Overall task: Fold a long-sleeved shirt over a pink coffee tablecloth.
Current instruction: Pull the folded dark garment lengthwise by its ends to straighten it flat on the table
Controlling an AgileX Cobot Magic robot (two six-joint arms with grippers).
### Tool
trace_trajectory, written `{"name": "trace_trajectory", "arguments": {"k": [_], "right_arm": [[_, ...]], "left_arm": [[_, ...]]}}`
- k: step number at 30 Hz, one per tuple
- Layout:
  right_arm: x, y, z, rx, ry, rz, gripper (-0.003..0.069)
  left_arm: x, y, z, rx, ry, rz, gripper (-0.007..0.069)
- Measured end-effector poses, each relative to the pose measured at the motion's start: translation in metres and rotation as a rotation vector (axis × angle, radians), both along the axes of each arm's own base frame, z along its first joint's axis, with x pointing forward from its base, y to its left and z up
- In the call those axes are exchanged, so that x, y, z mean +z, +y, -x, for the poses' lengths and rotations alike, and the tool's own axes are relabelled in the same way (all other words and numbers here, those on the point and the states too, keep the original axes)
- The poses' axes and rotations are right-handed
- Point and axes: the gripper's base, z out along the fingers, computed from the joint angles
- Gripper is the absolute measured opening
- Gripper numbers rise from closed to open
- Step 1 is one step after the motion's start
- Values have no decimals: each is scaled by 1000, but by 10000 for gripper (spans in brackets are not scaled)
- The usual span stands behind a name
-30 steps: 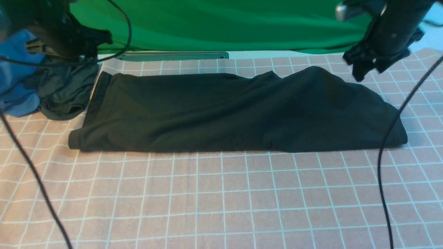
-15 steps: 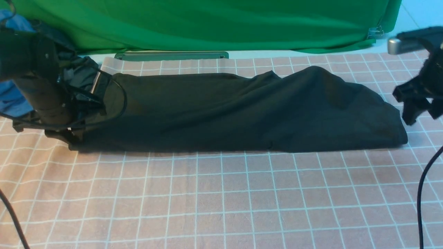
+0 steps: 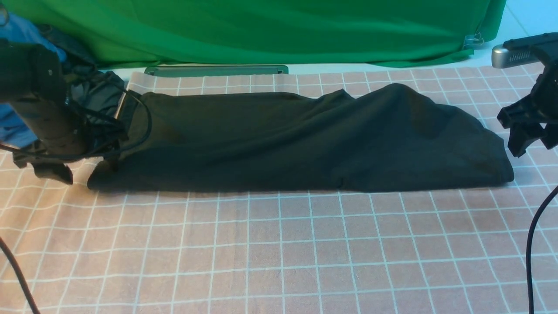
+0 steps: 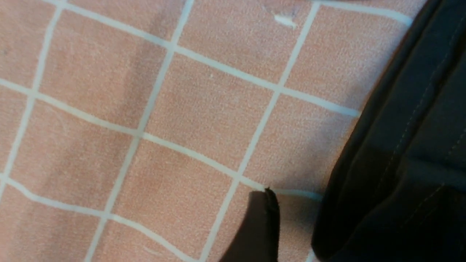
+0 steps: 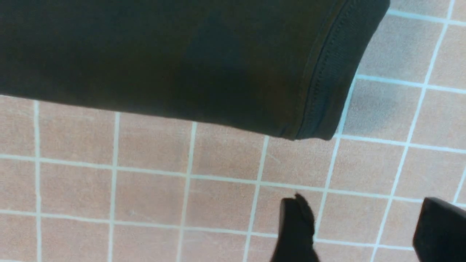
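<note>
Since the earlier frame, the left gripper (image 3: 61, 168) had drawn off the shirt's (image 3: 305, 144) left end and stood just beside it; the right gripper (image 3: 529, 139) showed almost no change.

Findings, by size:

1. Tablecloth (image 3: 279, 244), pink with a white grid, lay under the shirt and extended well past it in front and on the right.
2. Green cloth (image 3: 279, 30) hung behind the shirt, beyond the tablecloth's far edge.
3. Shirt, black, lay folded into a long band across the tablecloth. Its front edge ran straight; its right portion was humped and creased. No print was visible.
4. Left arm (image 3: 39, 109) stood at the shirt's left end. The wrist view showed one finger (image 4: 260, 225) over the tablecloth, close to the shirt's stitched edge (image 4: 411, 145) but apart from it. The second finger was not seen there, but the claw stood open.
5. Right gripper hung just beyond the shirt's right end, clear of the fabric. In the wrist view its two fingers (image 5: 295, 225) were spread wide with bare tablecloth between them, near the shirt's hemmed corner (image 5: 327, 72). It held nothing.
6. Blue garment (image 3: 17, 126) and a smaller dark garment (image 3: 98, 91) lay heaped beyond the shirt's left end, partly behind the left arm.
7. Black cable (image 3: 534, 244) trailed over the tablecloth forward of the shirt's right end.
</note>
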Motion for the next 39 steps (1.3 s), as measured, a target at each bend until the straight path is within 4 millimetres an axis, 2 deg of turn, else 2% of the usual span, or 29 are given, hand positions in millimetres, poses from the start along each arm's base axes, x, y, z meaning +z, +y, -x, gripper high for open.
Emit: {"name": "trace_trajectory", "arguments": {"k": [3,5,7,10,11,12,13,17,20,23,25,26,28,32,36,38,39], "right_arm": [[0,0,0,0,0,-1,463],[0,0,0,0,1,-1,463],[0,0,0,-1,2,-2,463],[0,0,1,-2,13,-6,463],[0,0,1,-2,13,-6,463],[0,1,3,-4,30,-12,463],[-1,1,4,-5,43,-14,463],[-1,2,5,-13,51,-24,468],[-3,2,-2,-36,-1,-28,509],[-11,2,-9,-39,-28,-29,554],[-23,2,-16,-42,-26,-30,587],[-38,2,-22,-51,-12,-32,600],[-56,1,-28,-55,13,-33,601],[-80,1,-34,-61,45,-34,591],[-92,1,-36,-57,70,-35,498],[-94,2,-36,-28,81,-38,351],[-94,2,-36,-4,81,-38,242]], "left_arm": [[-15,-2,-1,0,49,34,572],[-18,-4,-2,-30,59,48,514],[-19,-5,-2,-56,58,56,420],[-19,-7,-2,-57,55,73,165],[-18,-7,-2,-57,54,73,165],[-17,-7,-2,-63,53,72,81],[-16,-7,-1,-64,55,69,60],[-2,-7,3,-56,41,65,48],[17,-8,8,-42,7,64,48],[26,-8,11,-39,-6,64,48],[29,-8,12,-37,-13,63,48],[31,-8,12,-37,-16,63,48],[31,-8,12,-37,-16,63,48],[31,-8,12,-35,-17,67,48],[31,-10,11,-28,-23,82,48],[31,-11,11,-16,-32,107,48],[31,-12,11,-11,-36,117,48]]}}
